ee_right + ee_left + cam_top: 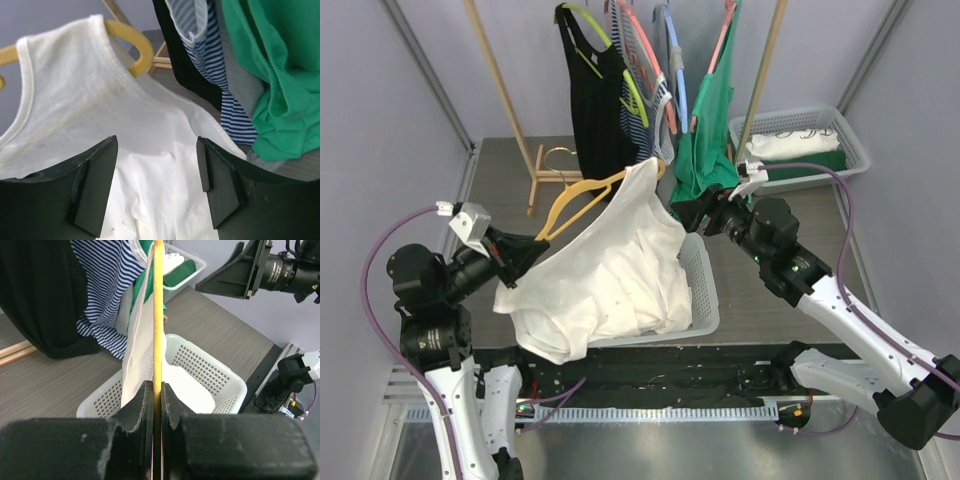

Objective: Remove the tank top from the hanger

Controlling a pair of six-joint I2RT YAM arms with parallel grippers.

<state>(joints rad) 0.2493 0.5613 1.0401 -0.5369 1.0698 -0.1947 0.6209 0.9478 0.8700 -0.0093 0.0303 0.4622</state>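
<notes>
Clamped in my left pincer (156,388) is the yellow hanger (158,315). My right pincer (156,150) gapes before the white tank top (100,100).

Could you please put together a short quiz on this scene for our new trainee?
1. True or false: the right gripper is open.
2. What does the left gripper clamp? A: the curved yellow hanger. B: a green shirt. C: a striped top.
3. Fill in: the white sleeveless tank top drapes over a white perforated plastic ____.
Key: 1 true; 2 A; 3 basket.
</notes>
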